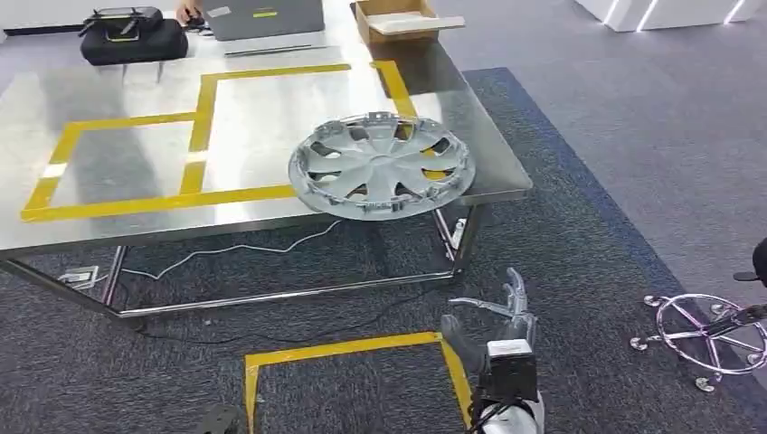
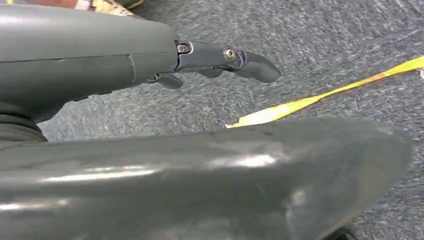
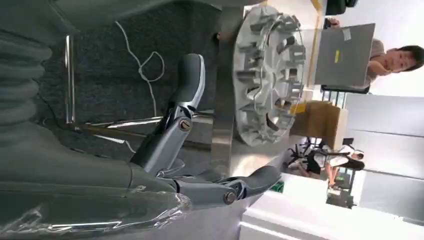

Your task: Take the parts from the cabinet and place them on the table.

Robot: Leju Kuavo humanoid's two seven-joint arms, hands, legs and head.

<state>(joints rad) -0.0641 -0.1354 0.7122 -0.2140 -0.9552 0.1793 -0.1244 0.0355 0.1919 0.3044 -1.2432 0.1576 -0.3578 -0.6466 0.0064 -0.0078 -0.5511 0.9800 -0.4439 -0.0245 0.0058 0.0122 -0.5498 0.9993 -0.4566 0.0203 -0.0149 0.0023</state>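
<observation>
— Judging by how things lie, is the job done?

— One part is. The wheel cover (image 1: 382, 165) lies flat on the steel table (image 1: 127, 172), near its front right corner, over the yellow tape lines (image 1: 203, 136). No cabinet is visible, so I cannot tell whether more parts wait there.

— And the hands?

— The right robot hand (image 1: 502, 312) hangs low in front of the table, fingers spread, holding nothing, well apart from the wheel cover. The left robot hand (image 2: 220, 60) hangs over the grey carpet (image 2: 325, 40), near a strip of yellow floor tape (image 2: 320, 97); its fingers look loosely extended with nothing in them.

— Any writing to read?

— None legible. The laptop (image 1: 264, 18) at the far edge carries a yellow sticker and a pale label, both too small to make out.
</observation>
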